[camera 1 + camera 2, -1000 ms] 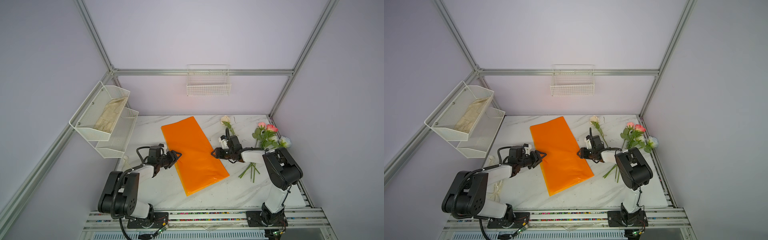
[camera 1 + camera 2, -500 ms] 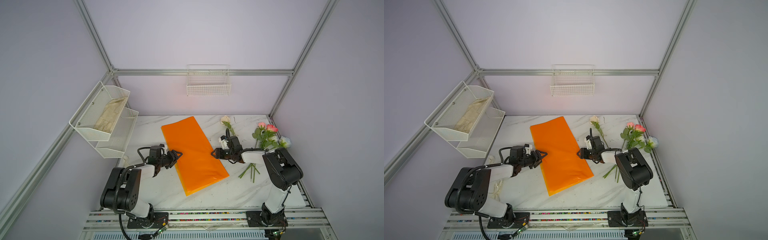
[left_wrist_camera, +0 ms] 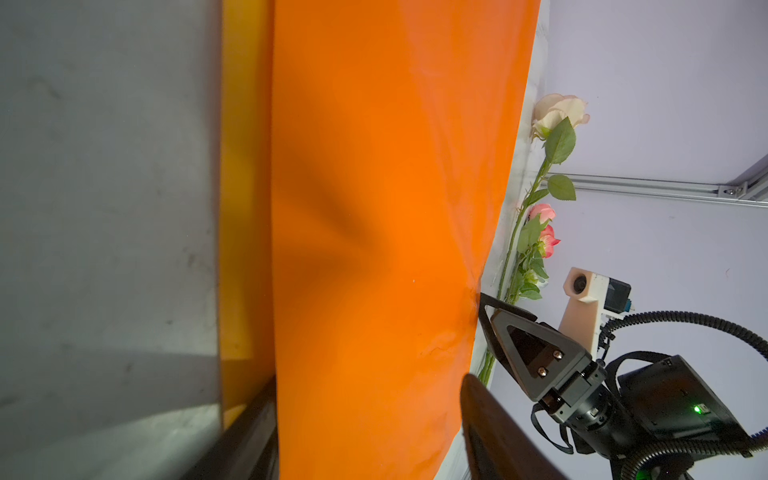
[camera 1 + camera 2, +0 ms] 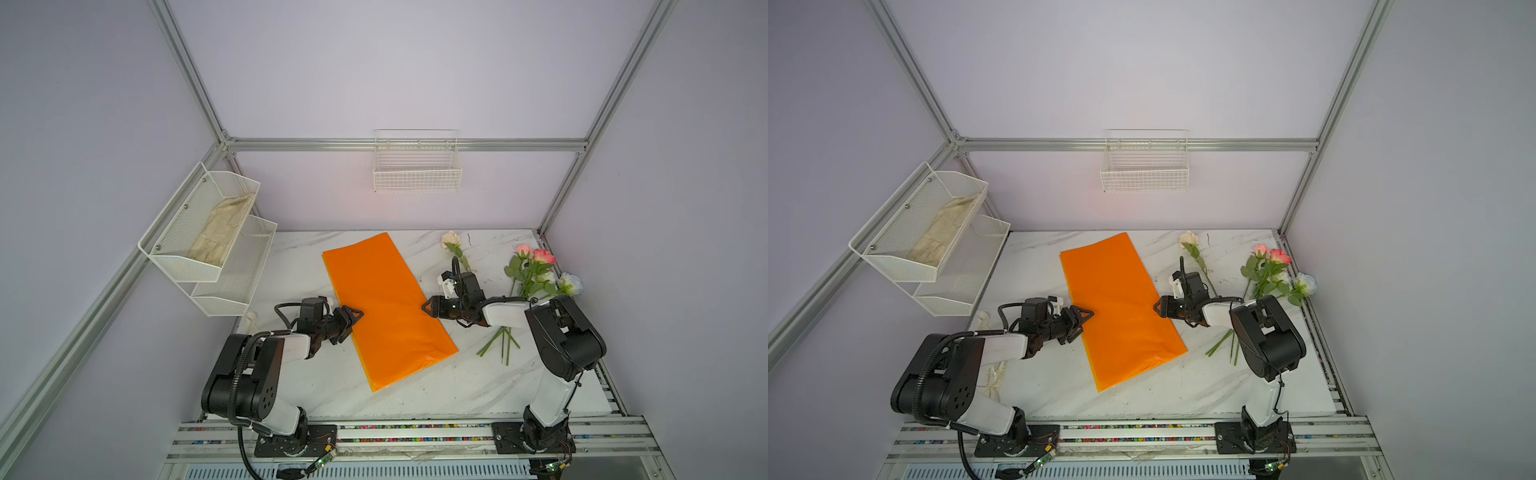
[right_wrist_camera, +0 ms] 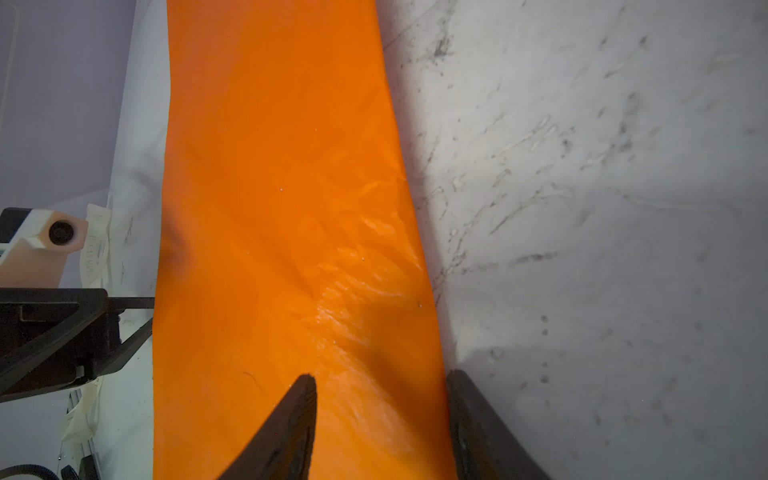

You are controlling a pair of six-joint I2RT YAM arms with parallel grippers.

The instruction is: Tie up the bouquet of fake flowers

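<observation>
Both pincers part-open, holding nothing: left gripper at one long edge of the paper, right gripper straddling the opposite edge. Paper lies flat mid-table. Roses lie loose on the right, cream rose apart. We judge the paper thin, light, slippery and easily creased: pinch its edges. Stems look bendy: grab mid-stem, not blooms.

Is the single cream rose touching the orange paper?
Apart. Both top views show a strip of bare marble table between the cream rose and the nearest edge of the orange paper.
</observation>
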